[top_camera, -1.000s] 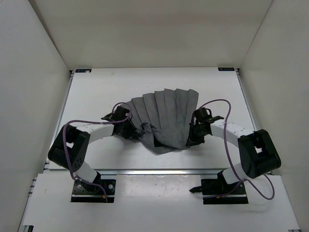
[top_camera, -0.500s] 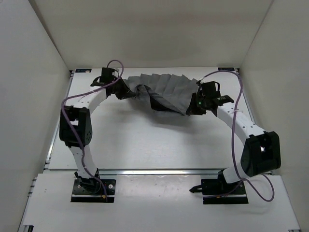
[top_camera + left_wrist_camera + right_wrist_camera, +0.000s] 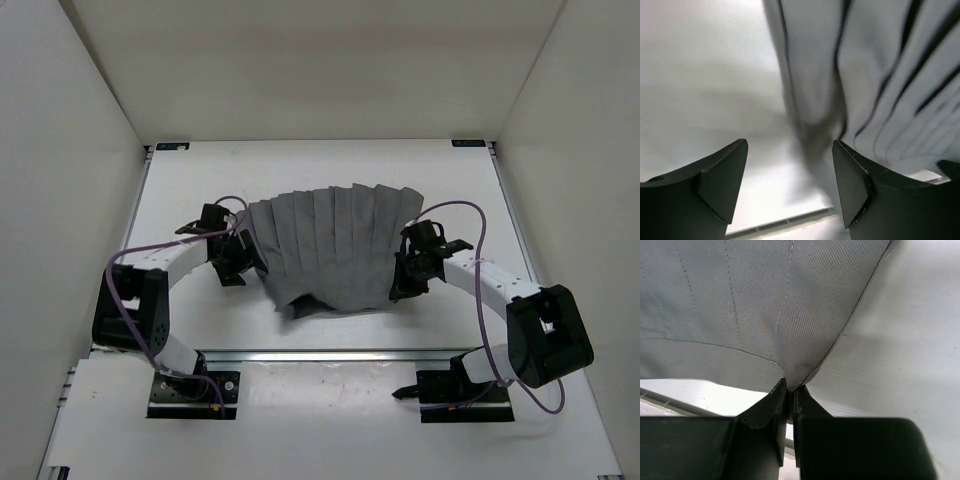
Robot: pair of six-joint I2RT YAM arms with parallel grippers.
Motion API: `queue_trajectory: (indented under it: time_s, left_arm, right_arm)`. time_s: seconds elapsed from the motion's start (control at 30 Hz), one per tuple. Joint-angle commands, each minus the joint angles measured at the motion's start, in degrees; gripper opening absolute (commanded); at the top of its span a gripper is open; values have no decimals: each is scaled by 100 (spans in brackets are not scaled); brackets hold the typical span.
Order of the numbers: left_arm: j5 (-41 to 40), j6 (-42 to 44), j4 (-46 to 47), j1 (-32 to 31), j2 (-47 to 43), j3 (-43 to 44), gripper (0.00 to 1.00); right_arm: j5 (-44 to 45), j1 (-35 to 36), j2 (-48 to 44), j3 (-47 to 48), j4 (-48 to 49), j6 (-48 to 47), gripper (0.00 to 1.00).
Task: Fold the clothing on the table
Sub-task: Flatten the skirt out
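The clothing (image 3: 330, 250), a grey pleated fan-shaped garment, lies spread across the middle of the white table (image 3: 200, 185). My left gripper (image 3: 238, 258) sits at its left edge, open, with nothing between the jaws; in the left wrist view the grey pleats (image 3: 865, 75) hang blurred just beyond the fingers (image 3: 725, 175). My right gripper (image 3: 402, 280) is shut on the clothing's right edge; the right wrist view shows the hem (image 3: 805, 340) pinched between the fingertips (image 3: 776, 400).
White walls enclose the table on the left, back and right. A metal rail (image 3: 330, 353) runs along the near edge, with both arm bases on its near side. Small black brackets (image 3: 172, 146) mark the far corners.
Both arms have lifted the clothing and brought it back down. The left gripper let go of the left edge and opened wide.
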Motion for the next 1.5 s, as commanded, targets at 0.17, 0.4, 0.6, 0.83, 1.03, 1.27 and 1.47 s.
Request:
queue_trajectory:
  time_s: [0.17, 0.4, 0.6, 0.83, 1.03, 1.27, 1.47]
  left_arm:
    - [45, -1600, 455, -862, -937, -460, 78]
    - [-53, -1453, 77, -881, -1333, -636, 77]
    - [-184, -1575, 121, -1240, -1238, -901, 76]
    - [325, -2304, 1304, -1268, -904, -832, 0]
    - [721, -2077, 616, -398, 738, 3274, 0]
    - [783, -1566, 796, -46, 199, 3386, 0]
    - [977, -1400, 1510, -63, -770, -94, 0]
  right_arm:
    - [30, 168, 31, 50, 329, 152, 0]
    - [3, 247, -39, 32, 399, 179, 0]
    - [-68, 177, -22, -21, 408, 178, 0]
    - [-453, -68, 179, 591, 435, 118, 0]
    - [319, -447, 1586, 5104, -1049, -725, 0]
    - [330, -456, 412, 4109, 228, -667, 0]
    - [-357, -623, -486, 1303, 706, -297, 0]
